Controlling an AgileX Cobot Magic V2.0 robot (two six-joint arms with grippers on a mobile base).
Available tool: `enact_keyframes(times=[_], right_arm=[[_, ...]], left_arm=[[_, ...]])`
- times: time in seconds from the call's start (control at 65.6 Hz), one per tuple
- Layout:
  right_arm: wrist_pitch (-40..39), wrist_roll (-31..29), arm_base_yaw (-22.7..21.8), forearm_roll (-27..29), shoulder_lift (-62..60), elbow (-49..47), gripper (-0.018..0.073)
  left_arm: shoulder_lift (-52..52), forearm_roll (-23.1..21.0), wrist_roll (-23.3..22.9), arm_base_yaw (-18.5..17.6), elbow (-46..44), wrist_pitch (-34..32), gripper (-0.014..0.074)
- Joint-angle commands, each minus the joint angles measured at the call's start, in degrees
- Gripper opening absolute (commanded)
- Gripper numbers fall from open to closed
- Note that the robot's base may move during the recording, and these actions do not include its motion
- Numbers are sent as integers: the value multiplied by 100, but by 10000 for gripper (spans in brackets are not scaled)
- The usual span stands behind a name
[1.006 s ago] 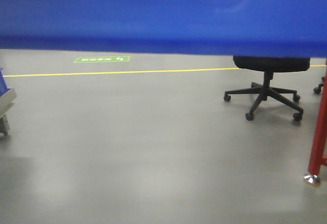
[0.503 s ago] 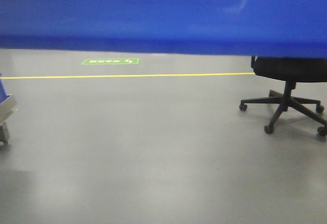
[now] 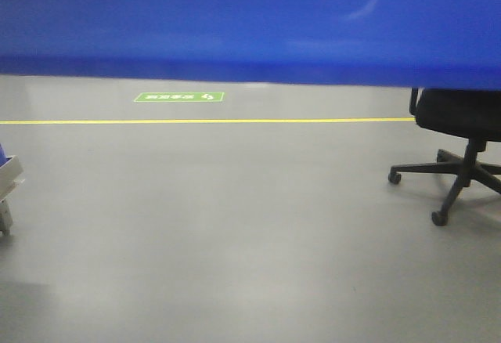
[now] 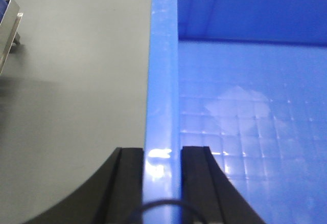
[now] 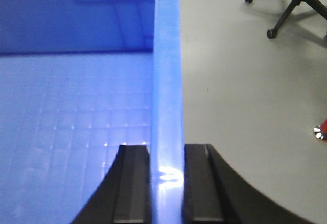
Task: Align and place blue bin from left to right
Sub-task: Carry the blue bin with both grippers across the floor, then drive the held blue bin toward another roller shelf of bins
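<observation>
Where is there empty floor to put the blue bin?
Bare grey floor lies below the blue bin, between the cart on the left and the office chair on the right, nearer than the yellow line. Crowded around the chair's wheels.

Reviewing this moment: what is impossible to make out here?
Front view: the blue bin fills the top, hiding everything behind it.
Front view: the green floor sign has text too small to read.
Front view: the office chair is cut by the right edge and the bin.
Wrist views: the left claw and right claw grip bin walls; the frame bottom cuts off all but their fingers.
</observation>
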Motion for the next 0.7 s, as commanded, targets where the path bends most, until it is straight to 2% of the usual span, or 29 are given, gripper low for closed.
enact_keyframes(times=[0.0,0.213,0.533,0.686], right_arm=[[-546,-20,48,-155,-37,-107,-70],[-755,-20,48,-155,-37,-107,-70],[-1216,-20,48,-155,-37,-107,-70],[-1430,-20,48,-155,-37,-107,-70]], left_arm=[[-46,212,-38,-41,-100,-484,-111],[-46,228,-38,-41,-100,-484,-111],[-46,631,-38,-41,-100,-484,-111],[-46,631,-38,-41,-100,-484,-111]])
